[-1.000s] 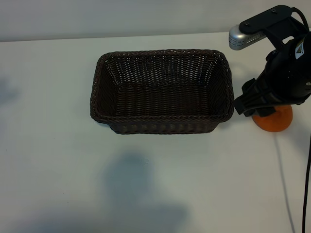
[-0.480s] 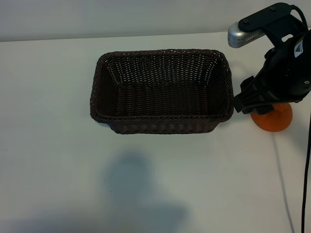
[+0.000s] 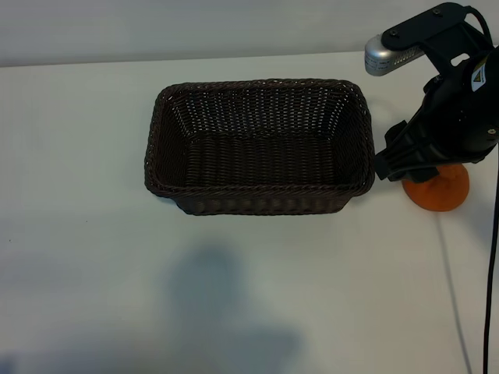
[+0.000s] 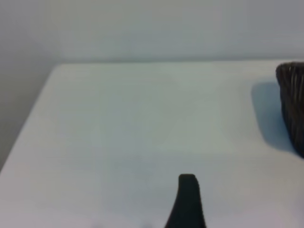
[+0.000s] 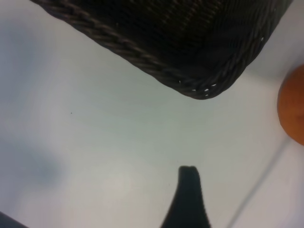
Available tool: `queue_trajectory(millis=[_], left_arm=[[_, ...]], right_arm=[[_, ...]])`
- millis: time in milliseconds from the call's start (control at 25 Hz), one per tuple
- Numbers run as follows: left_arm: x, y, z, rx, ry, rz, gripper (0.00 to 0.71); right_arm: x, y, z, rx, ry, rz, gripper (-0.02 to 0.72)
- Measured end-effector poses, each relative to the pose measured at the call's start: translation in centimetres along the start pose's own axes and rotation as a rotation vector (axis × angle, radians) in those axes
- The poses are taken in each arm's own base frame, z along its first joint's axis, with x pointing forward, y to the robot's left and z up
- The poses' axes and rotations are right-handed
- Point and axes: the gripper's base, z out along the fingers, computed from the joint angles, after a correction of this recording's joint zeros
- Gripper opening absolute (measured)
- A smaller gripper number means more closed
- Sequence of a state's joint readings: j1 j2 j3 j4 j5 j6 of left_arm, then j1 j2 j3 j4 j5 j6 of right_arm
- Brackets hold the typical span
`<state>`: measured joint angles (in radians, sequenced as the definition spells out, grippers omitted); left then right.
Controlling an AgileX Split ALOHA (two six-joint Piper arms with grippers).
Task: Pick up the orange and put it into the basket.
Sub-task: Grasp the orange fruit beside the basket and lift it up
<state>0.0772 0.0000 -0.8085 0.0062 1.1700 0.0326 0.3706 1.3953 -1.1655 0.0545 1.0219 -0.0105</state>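
A: Where is the orange [image 3: 438, 193] just now?

B: On the white table [image 3: 93, 156], just off the right end of the basket [image 3: 257, 146], close to the near right corner but not touching it. Only its lower half shows from outside; the right arm [image 3: 456, 117] covers the top of it.

A: And the right gripper [image 3: 401, 160]?

B: It hangs over the gap between the basket and the orange, just beside the basket's right rim. Its fingers stand wide apart and nothing sits between them. In its own wrist view one dark fingertip [image 5: 189, 178] shows over bare table, with the basket's corner and the edge of the orange beyond it.

A: Is anything in the basket?

B: I see only its woven floor.

A: The left gripper?

B: It is outside the exterior view. Its wrist camera shows one fingertip [image 4: 188, 183] over the table, well left of the basket, and the jaws are spread with nothing held.
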Motion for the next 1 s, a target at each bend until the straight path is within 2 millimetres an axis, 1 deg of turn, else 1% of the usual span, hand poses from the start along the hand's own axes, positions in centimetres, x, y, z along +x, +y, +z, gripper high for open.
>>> queue_trajectory(millis=[240,400,480,800,1000], left_arm=[[2.4,-0.4,3.3,0.028,0.136,-0.023,0.596],[3.8,-0.5,5.0,0.031,0.216,-0.039,0.596],[4.3,-0.5,5.6,0.031,0.242,-0.038,0.596],[4.5,-0.4,5.8,0.02,0.25,-0.033,0.596],[4.5,-0.3,5.8,0.011,0.25,-0.03,0.596]], right_arm=[[0.0,0.0,0.0,0.0,-0.002,0.0,0.558],[0.0,0.0,0.0,0.0,-0.002,0.0,0.558],[0.0,0.0,0.0,0.0,-0.002,0.0,0.558],[0.0,0.0,0.0,0.0,-0.004,0.0,0.558],[-0.4,0.0,0.0,0.0,-0.041,0.0,0.558]])
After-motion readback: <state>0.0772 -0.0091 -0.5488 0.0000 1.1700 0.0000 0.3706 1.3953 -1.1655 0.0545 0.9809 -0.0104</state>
